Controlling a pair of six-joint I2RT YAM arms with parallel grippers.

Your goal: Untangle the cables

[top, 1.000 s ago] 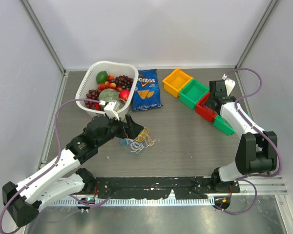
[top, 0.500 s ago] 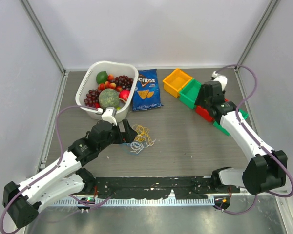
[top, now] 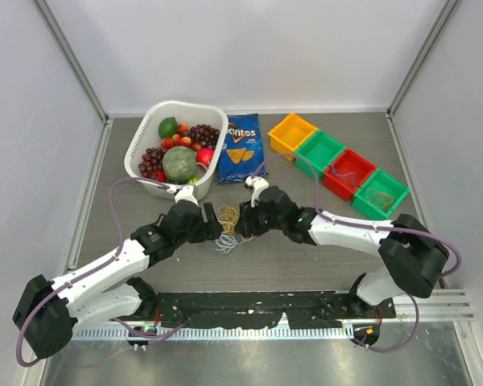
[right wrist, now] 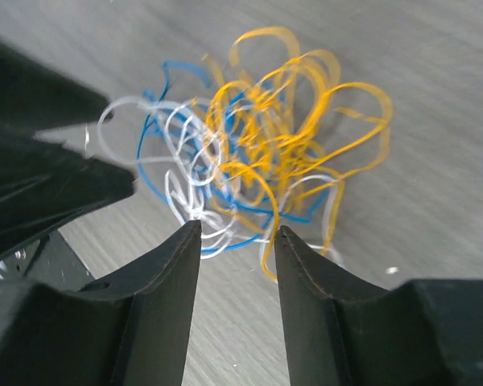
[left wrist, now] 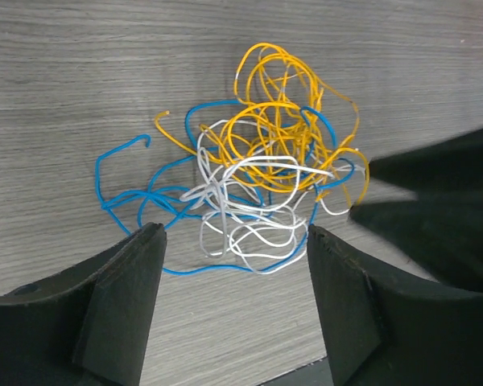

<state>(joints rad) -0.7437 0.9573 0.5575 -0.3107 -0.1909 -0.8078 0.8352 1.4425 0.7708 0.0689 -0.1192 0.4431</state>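
The cables [top: 229, 226] lie in a tangled bundle of yellow, white and blue strands on the grey table, between my two grippers. In the left wrist view the cables [left wrist: 258, 173] lie just beyond my open left gripper [left wrist: 233, 233], which is empty and low over the table. In the right wrist view the cables [right wrist: 258, 137] lie just ahead of my open right gripper [right wrist: 237, 229], with a yellow loop close to one fingertip. From above, the left gripper [top: 212, 220] is on the bundle's left and the right gripper [top: 247, 219] on its right.
A white basket [top: 219, 153] of fruit stands at the back left, with a blue chip bag [top: 241, 149] beside it. A row of yellow [top: 292, 134], green [top: 319, 153], red [top: 348, 173] and green [top: 378, 193] bins runs along the back right.
My right arm has swung from the bins at the back right to the middle, down beside the cables. My left gripper has shifted slightly and stays by the bundle.
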